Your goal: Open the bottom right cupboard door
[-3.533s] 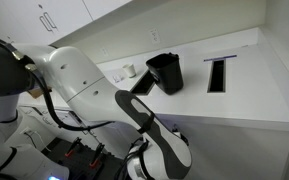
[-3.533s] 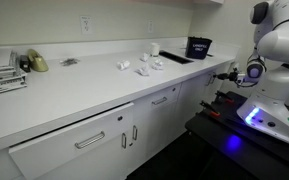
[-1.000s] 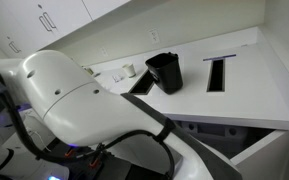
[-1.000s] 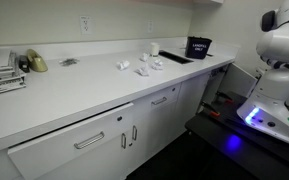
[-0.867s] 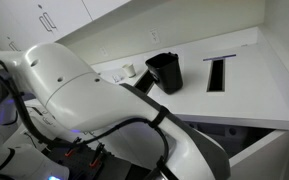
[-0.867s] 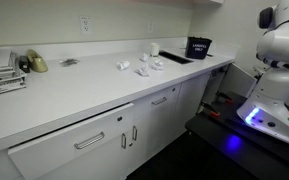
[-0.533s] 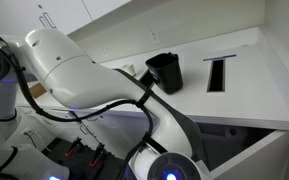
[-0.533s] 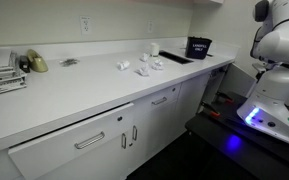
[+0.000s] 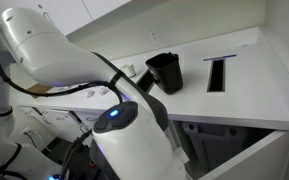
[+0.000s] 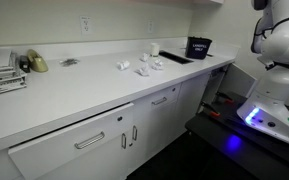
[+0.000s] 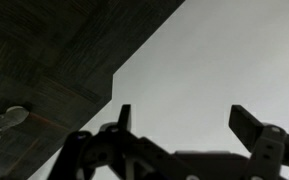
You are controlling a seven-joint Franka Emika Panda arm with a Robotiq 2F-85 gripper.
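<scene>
Facing a bare white panel with no handle in sight, the wide-open, empty gripper risks just bumping it.

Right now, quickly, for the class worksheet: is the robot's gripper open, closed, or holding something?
Gripper: open in the wrist view, jaws wide apart, holding nothing.

White arm blocks foreground; black bin on counter.
</scene>
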